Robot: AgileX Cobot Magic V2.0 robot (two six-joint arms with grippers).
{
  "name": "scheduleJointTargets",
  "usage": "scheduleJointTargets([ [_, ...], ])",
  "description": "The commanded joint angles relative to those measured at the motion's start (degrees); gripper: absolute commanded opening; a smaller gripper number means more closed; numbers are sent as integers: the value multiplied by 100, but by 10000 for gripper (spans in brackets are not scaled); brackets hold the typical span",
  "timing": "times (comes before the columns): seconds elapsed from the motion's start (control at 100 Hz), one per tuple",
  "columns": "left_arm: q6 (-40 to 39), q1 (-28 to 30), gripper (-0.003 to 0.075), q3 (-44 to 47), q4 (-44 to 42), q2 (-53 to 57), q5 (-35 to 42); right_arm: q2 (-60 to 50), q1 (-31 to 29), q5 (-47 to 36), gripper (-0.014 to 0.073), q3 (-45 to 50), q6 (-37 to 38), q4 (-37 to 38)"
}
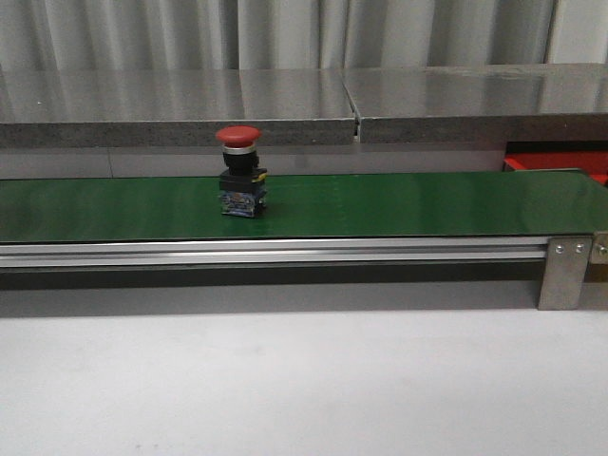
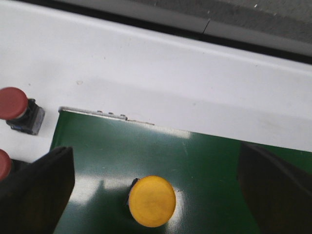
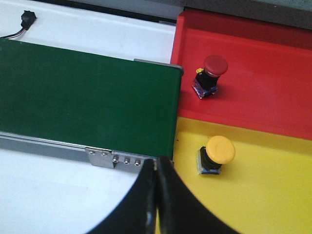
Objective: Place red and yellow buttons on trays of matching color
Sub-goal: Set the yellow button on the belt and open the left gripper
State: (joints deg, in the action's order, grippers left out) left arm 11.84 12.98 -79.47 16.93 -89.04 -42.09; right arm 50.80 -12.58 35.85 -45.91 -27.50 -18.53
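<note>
Red tray (image 1: 560, 163) mostly hidden behind green belt (image 1: 380, 204), only a sliver at 3 o'clock. Lower red button (image 2: 4, 165) was cut off at 9 o'clock edge. Yellow button (image 2: 151, 201) body hidden under cap.

White table (image 1: 304, 389) carrying a long green conveyor belt (image 1: 380, 204) on an aluminium frame (image 1: 285, 252). One red button (image 1: 239, 171) stands upright on the belt. Under the left gripper (image 2: 156, 190), between its spread fingers, a yellow button (image 2: 151, 201) sits on the belt; two further red buttons (image 2: 17, 108) rest on the table beside the belt end. Just beyond the right gripper (image 3: 157, 195), whose fingers meet, a red tray (image 3: 253, 53) and a yellow tray (image 3: 273, 195) lie side by side, touching, each bearing one button of matching colour.
</note>
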Motion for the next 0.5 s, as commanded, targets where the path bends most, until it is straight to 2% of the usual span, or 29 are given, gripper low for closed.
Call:
scheduleJointTargets([
  [0.0,83,-107,641,79,135,679,501,-56,-3,-320,-68,-142,-45,-113],
  [0.33,424,-952,641,1979,99,2892,1712,-56,-3,-320,-68,-142,-45,-113],
  [0.49,424,-1097,640,2889,135,3955,1690,-56,-3,-320,-68,-142,-45,-113],
])
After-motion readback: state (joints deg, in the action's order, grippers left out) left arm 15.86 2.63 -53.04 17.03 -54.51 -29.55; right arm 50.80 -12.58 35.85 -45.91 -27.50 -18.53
